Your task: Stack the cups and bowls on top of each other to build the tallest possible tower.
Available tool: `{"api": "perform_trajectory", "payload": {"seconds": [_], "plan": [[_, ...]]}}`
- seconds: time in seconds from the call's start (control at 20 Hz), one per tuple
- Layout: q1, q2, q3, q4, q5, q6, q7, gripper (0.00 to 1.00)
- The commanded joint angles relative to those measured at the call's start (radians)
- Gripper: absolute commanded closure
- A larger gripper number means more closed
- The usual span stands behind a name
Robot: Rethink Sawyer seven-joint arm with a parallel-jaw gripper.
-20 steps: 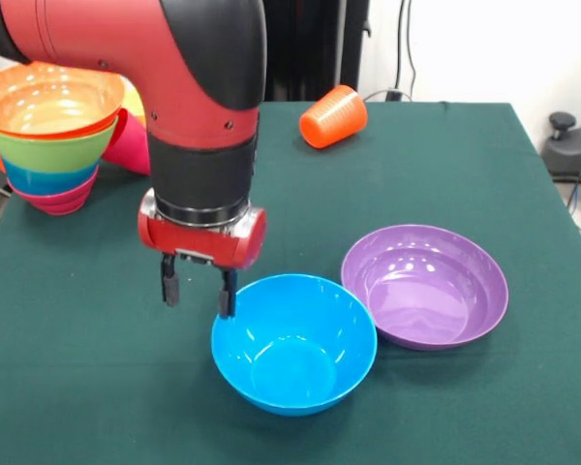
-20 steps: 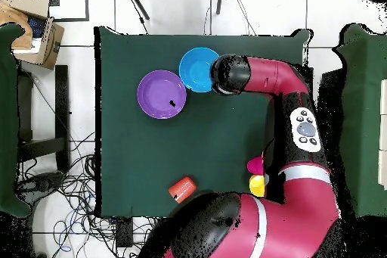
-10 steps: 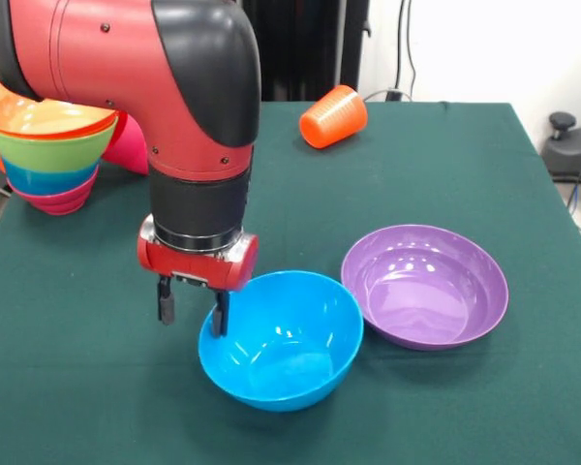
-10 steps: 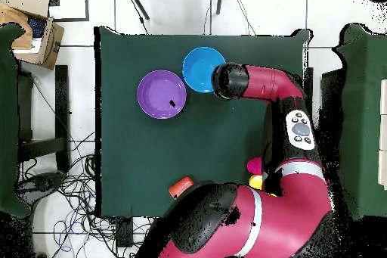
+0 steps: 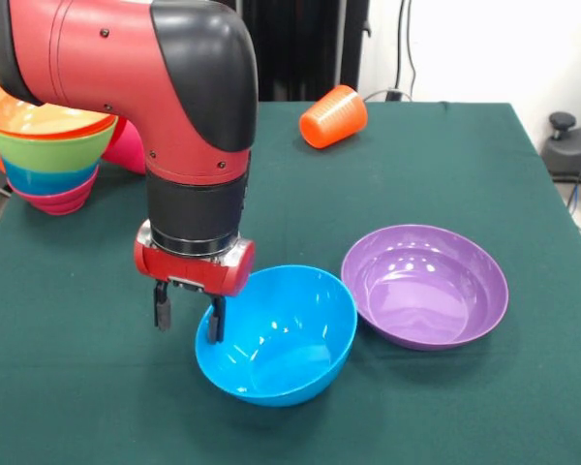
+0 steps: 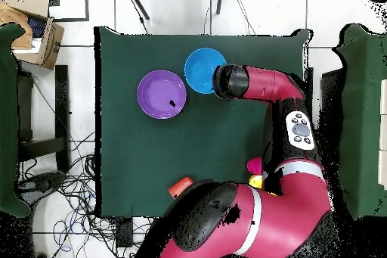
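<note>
- Two bowls sit apart from the rest on your green worktop (image 5: pixel 445 407): the blue bowl (image 5: pixel 281 339) near the front-view camera and the purple bowl (image 5: pixel 426 286) just beside it, toward the right in that view.
- Your gripper (image 5: pixel 187 312) hangs at the blue bowl's rim, on the side away from the purple bowl; one of the fingers (image 5: pixel 216 320) stands inside the rim and the other outside it, so the fingers straddle the bowl wall fully open.
- You can see the blue bowl tilted, its gripper side pushed down; the fingers do not pinch the wall.
- You can check the overhead view too: the blue bowl (image 6: pixel 202 69) lies near the worktop's edge far from the robot base, with the arm's wrist covering its rim on one side and the purple bowl (image 6: pixel 161 94) close by, the two seemingly not touching.
- Your tower (image 5: pixel 46 145) stands at the worktop's far left corner in the front view, partly hidden behind the arm (image 5: pixel 126 77): an orange bowl on top, then lime green, then blue, with a magenta one at the bottom.
- One orange cup (image 5: pixel 332 116) lies on its side near the worktop's far edge, well apart from both loose bowls.
- Something pink shows just behind the tower; too much is hidden to name it.
</note>
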Motion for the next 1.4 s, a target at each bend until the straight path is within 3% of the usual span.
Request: {"api": "perform_trajectory", "payload": {"seconds": [0.05,0.55,1.4], "plan": [[0.020,0.004,0.049,-0.014,0.019,-0.030,0.063,0.00],[0.026,-0.057,0.069,0.027,0.078,0.013,0.071,0.00],[0.044,-0.012,0.061,-0.006,0.109,-0.053,0.070,0.00]]}}
